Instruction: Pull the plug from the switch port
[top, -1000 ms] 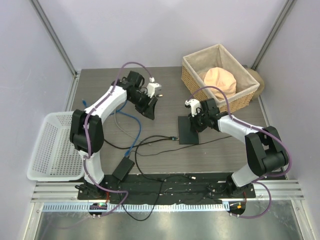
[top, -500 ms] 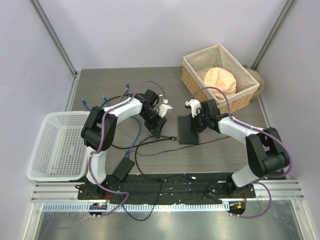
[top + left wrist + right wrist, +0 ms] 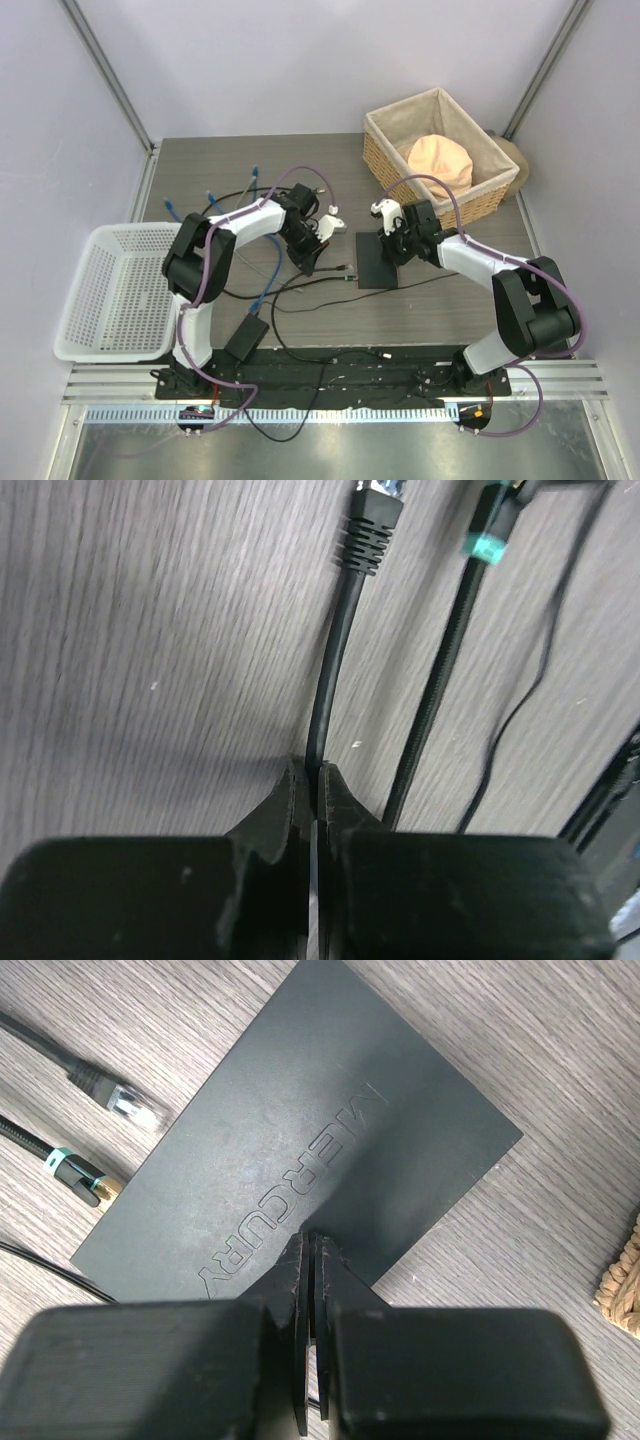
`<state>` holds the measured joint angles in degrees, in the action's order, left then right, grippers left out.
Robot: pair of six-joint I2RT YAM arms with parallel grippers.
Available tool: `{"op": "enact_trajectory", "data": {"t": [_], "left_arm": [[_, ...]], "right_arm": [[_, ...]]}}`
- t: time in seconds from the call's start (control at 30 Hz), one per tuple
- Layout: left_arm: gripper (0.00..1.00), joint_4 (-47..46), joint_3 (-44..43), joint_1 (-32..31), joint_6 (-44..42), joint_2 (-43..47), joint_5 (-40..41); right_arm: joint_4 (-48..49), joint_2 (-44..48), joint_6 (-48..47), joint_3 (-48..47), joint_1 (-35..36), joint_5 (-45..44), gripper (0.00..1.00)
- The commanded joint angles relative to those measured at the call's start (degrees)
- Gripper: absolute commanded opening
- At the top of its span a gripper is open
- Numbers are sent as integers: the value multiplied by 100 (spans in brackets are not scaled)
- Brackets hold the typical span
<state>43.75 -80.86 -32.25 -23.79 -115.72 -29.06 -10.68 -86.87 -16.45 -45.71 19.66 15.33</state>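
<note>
"Grey table (image 3: 190,165), and what is that flat dark box on it?"
"That is the switch (image 3: 300,1150). It lies in the middle, a bit to the right, just on the near side of the straw basket (image 3: 385,170)."
"Is the plug in it?"
"No. The plug (image 3: 122,1098) lies on the table just left of the switch. I can see a thin strip of table between its clear tip and the box."
"What about the left gripper (image 3: 315,780)?"
"Its jaws are pinched tight on the black cable (image 3: 325,690) that runs to the plug, a little way back from the plug. The tips are low, at the table."
"And the right gripper (image 3: 312,1245)?"
"Its jaws are closed all the way, with nothing between them. The tips are down on top of the switch, close to its right edge. They look like they touch it."
"Is there another wire?"
"Yes, a cable with a green band (image 3: 62,1163) lies beside the black one. Its gold tip is right at the edge of the switch. I cannot tell if it goes in."
</note>
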Motion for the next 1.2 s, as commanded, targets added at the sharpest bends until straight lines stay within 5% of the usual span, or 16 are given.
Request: {"op": "enact_trajectory", "data": {"t": [0.0, 0.43, 0.73, 0.93, 1.03, 1.17], "left_arm": [[0, 459, -157, 17, -572, 286, 1146], [0, 2339, -3187, 1502, -2278, 911, 1711], [0, 84, -3260, 1915, -2701, 543, 4372], [0, -86, -3664, 2056, -1841, -362, 4110], [14, 37, -4252, 2161, -1095, -1038, 4154], [54, -155, -4694, 2328, -82, -1225, 4216]], "right_arm": [[-602, -155, -104, 221, -15, -364, 1], [-585, -146, -131, 238, -15, -373, 1], [-541, -76, -131, 274, -15, -373, 1], [-532, -41, -139, 317, -15, -399, 1], [-532, 3, -139, 335, -15, -399, 1], [-532, 82, -139, 361, -24, -435, 1]]}}
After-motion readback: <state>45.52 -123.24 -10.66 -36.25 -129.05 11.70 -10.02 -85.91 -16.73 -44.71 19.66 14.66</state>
